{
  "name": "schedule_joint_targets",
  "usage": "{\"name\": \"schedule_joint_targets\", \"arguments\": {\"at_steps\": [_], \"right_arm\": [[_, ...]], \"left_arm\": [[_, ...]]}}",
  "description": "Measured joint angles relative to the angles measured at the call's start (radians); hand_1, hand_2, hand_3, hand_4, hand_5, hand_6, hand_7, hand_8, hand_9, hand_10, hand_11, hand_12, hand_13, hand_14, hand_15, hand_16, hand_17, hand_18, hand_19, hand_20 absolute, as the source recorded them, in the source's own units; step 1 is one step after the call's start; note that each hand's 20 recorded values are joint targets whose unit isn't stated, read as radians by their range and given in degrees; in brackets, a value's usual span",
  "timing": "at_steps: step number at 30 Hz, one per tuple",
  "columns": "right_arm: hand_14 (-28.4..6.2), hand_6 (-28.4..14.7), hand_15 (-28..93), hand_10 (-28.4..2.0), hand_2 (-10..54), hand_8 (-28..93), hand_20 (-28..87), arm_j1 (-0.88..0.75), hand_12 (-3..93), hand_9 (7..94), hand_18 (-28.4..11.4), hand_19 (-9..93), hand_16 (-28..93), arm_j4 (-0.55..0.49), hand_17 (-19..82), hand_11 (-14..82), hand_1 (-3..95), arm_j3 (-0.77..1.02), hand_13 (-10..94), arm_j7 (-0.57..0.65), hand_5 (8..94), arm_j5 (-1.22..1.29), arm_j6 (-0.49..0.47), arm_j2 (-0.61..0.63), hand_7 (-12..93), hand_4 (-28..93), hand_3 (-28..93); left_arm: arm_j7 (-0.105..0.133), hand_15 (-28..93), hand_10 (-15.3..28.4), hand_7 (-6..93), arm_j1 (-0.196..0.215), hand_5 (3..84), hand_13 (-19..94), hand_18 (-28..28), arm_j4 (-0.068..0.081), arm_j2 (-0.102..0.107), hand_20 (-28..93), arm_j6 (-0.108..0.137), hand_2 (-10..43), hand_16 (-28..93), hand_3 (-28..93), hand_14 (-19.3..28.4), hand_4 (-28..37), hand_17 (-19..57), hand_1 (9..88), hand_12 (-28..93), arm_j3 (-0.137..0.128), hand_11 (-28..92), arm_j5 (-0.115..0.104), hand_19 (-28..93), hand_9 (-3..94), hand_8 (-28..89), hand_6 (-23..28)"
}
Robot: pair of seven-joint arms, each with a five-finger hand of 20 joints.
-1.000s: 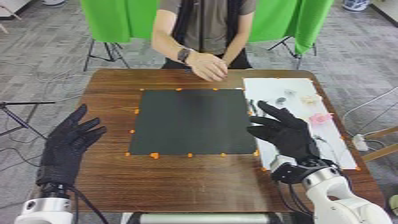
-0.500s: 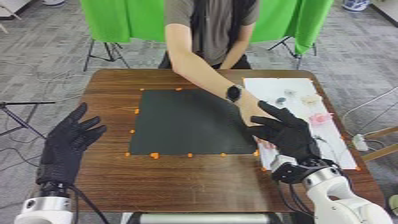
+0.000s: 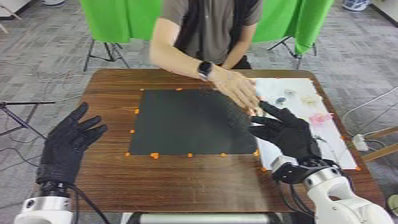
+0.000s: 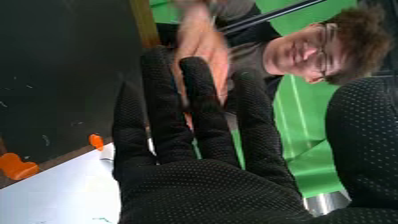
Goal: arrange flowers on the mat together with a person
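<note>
In the head view my right hand [image 3: 289, 134] is over the white sheet [image 3: 333, 150], fingers straight and spread, holding nothing. The person's hand [image 3: 234, 89] is just beyond its fingertips, near the mat's far right corner; whether they touch, I cannot tell. The black mat [image 3: 187, 122] lies bare in mid-table. A pink flower [image 3: 320, 118] and a cream flower [image 3: 311, 99] rest on the sheet. My left hand [image 3: 73, 135] is raised beside the mat, its fingers relaxed. The right wrist view has my right hand [image 4: 209, 190] with straight fingers, and the person's hand [image 4: 202, 50] behind them.
Orange marks [image 3: 155, 155] dot the mat's edges. Small grey-blue items [image 3: 281, 101] lie on the white sheet near the cream flower. The brown table [image 3: 178, 182] extends along the near side, with a white-and-dark bar [image 3: 209, 218] at its front edge.
The person's arm first reached over the mat toward the sheet beside my right hand, then drew back somewhat toward the far side. Both my hands have stayed about where they were.
</note>
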Motion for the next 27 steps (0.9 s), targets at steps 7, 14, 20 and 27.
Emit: {"name": "schedule_joint_targets", "arguments": {"at_steps": [7,14,20,27], "right_arm": [[-17.9,1.2,34,-16.3,8.3,-13,19,-0.003,14.2,48.6,-20.4,39,15,-0.001,5,14.0,17.8,0.002,40,0.000,42.9,0.000,0.000,0.000,14,-27,75],[-17.9,1.1,34,-16.3,8.4,-13,19,-0.003,14.3,48.5,-20.4,40,15,-0.001,5,14.0,17.8,0.002,40,0.000,43.0,0.000,0.000,0.000,14,-27,75],[-17.9,1.1,34,-16.3,8.4,-13,19,-0.003,14.3,48.6,-20.4,40,15,-0.001,5,14.1,17.9,0.001,40,0.001,43.0,0.001,0.001,0.000,14,-27,75],[-17.9,1.1,34,-16.2,8.4,-13,19,-0.002,14.3,48.6,-20.4,40,15,-0.001,5,14.2,17.9,0.000,40,0.002,43.1,0.001,0.003,0.000,13,-27,75]], "left_arm": [[0.000,49,20.1,7.8,0.000,33.6,29,28.4,0.000,0.000,-20,-0.001,7.2,-8,76,27.5,-26.9,-3.5,21.4,11,0.000,23,0.000,69,36.0,-8,7.3],[-0.001,49,20.1,7.8,0.000,33.7,29,28.4,0.000,-0.001,-18,-0.003,7.1,-8,76,27.5,-26.9,-3.9,21.6,11,0.000,22,0.000,68,36.1,-8,7.3],[-0.003,49,20.1,7.9,0.000,33.7,29,28.4,0.000,-0.006,-16,-0.007,7.0,-8,76,27.5,-26.8,-4.1,21.6,11,0.000,23,0.002,67,36.1,-8,7.2],[-0.005,49,20.1,7.8,0.000,33.8,29,28.4,0.000,-0.008,-15,-0.010,6.9,-8,76,27.6,-26.8,-4.3,21.7,11,-0.001,23,0.002,67,36.1,-8,7.3]]}}
